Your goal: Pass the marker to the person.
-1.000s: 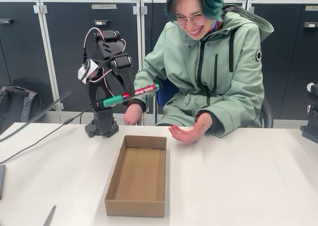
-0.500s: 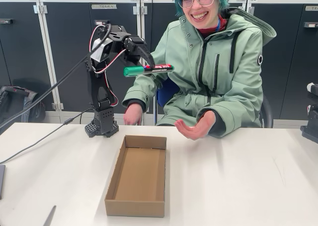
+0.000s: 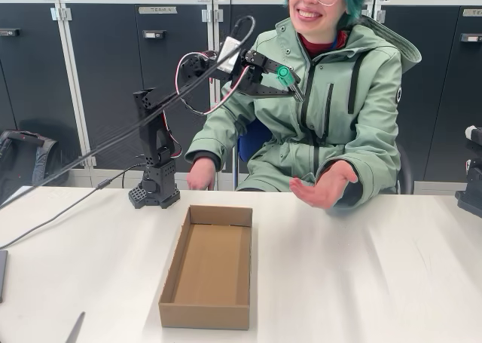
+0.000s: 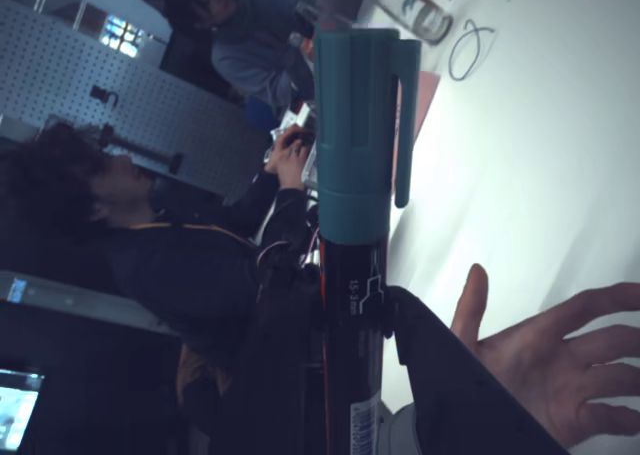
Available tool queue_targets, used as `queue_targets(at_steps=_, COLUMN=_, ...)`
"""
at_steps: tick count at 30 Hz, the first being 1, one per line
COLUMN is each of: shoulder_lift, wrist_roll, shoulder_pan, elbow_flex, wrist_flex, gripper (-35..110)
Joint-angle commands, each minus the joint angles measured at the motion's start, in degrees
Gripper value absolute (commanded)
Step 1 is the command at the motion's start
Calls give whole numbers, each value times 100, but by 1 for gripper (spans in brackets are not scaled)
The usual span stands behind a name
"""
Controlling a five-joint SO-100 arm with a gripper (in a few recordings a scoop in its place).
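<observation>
Fixed view: my gripper [image 3: 288, 83] clamps the marker [image 3: 284, 75] at chest height, green cap toward the camera, above the person's [image 3: 331, 109] upturned hand [image 3: 325, 187], ready for handover. Wrist view: marker [image 4: 355, 205] pinched by its barrel, that hand [image 4: 560, 360] open below.

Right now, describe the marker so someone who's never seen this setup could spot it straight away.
Find the black robot arm standing at the back of the white table, and follow it up to its gripper, held out in front of the seated person's chest. The marker is clamped between the fingers there. Its bright green cap sets it apart from the black gripper parts around it.
</observation>
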Motion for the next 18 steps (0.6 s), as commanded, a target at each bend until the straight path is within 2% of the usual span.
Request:
queue_targets(at_steps=1, shoulder_lift=-70, wrist_roll=70, shoulder_pan=-519, elbow_flex=167, wrist_flex=-457, gripper=-5)
queue_targets(at_steps=9, shoulder_lift=-1310, wrist_roll=1556, shoulder_pan=-1222, elbow_flex=-940, wrist_flex=413, gripper=-5)
queue_targets(at_steps=18, shoulder_lift=-1898, wrist_roll=2865, shoulder_pan=-1529, elbow_flex=-1037, wrist_flex=562, gripper=-5)
